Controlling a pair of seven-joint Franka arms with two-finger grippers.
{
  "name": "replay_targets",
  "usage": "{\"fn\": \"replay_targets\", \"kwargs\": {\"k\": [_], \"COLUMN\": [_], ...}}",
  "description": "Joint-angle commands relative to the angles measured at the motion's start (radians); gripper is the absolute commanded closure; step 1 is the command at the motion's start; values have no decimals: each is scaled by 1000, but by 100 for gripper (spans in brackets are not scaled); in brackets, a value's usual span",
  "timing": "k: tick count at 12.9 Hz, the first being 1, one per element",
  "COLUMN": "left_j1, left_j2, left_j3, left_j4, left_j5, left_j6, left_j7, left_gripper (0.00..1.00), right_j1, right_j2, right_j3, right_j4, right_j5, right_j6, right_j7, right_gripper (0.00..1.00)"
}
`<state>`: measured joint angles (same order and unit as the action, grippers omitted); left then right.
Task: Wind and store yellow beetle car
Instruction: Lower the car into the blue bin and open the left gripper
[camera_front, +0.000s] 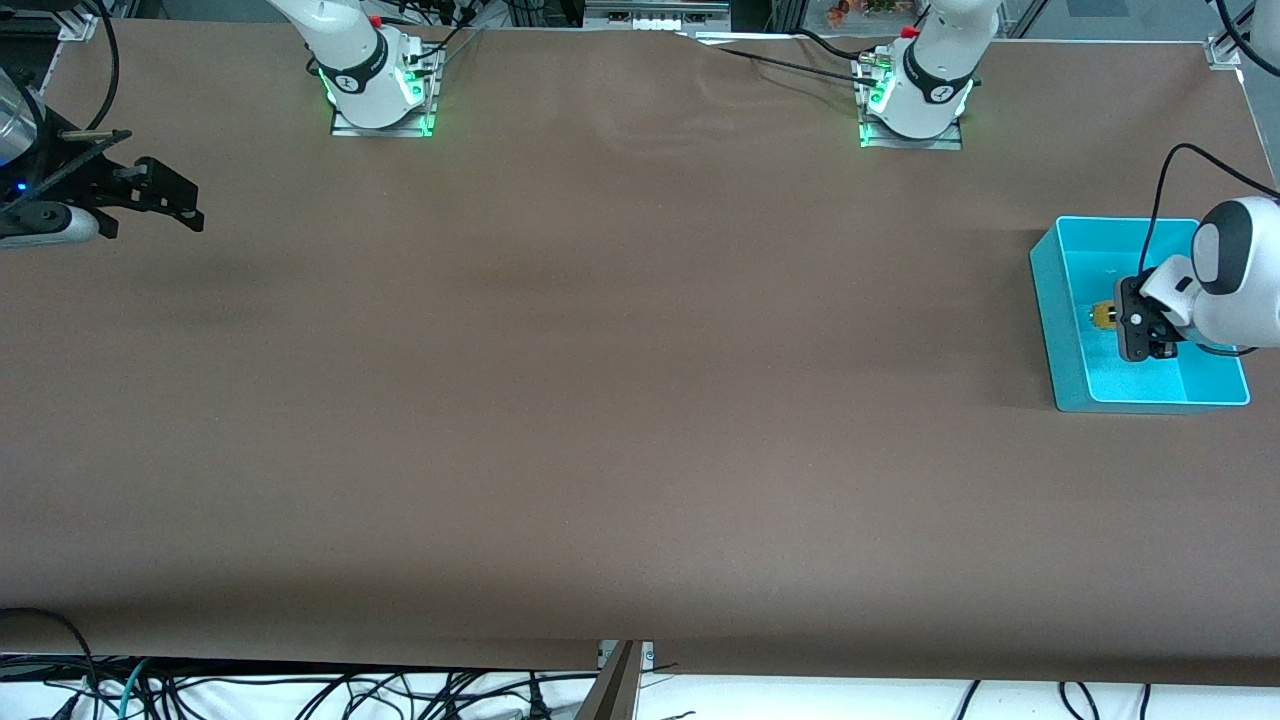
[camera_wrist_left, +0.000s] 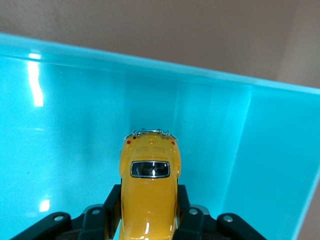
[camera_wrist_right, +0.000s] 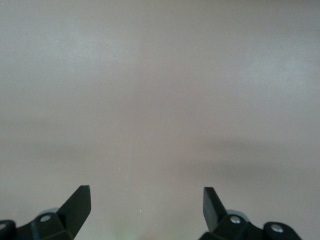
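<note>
The yellow beetle car (camera_wrist_left: 149, 170) sits between the fingers of my left gripper (camera_wrist_left: 148, 202), which is shut on its sides. In the front view the left gripper (camera_front: 1118, 319) is down inside the turquoise bin (camera_front: 1046, 300), and only a bit of the car (camera_front: 1103, 316) shows past its fingers. I cannot tell whether the car touches the bin floor. My right gripper (camera_front: 193, 213) is open and empty, and waits above the table at the right arm's end. Its fingers (camera_wrist_right: 77, 205) show over bare brown table.
The turquoise bin stands at the left arm's end of the table, and its walls (camera_wrist_left: 75, 125) surround the car with room to spare. The brown table cover (camera_front: 620, 400) spreads between the two arms. Cables hang off the edge nearest the front camera.
</note>
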<state>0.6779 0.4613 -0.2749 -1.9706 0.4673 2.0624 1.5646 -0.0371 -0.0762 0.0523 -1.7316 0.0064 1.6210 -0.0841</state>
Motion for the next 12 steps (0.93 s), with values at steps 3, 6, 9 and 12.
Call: {"fn": "replay_targets", "kwargs": {"k": [3,6,9,12], "left_j1": [61,66,69,80], "left_j2": [59,60,59,57], "left_j3": [-12,-12,-12,-15], "left_j4": [9,1,-5,-5], "left_j5": [22,22,22,13], "left_j6": [59,59,51,50], "left_j7": [46,61,72,119], "left_gripper": [91,88,87,17], "right_j1": [6,6,6,6], "right_j2": [-2,-2,-2,-2], "right_j3": [0,0,0,0], "right_j4": [23,23,23,23], "right_j5": [-5,-3,-2,-2], "right_j6": [-26,-27,-27,-27], "right_j7": [17,17,17,17], "right_gripper": [1,1,1,1]}}
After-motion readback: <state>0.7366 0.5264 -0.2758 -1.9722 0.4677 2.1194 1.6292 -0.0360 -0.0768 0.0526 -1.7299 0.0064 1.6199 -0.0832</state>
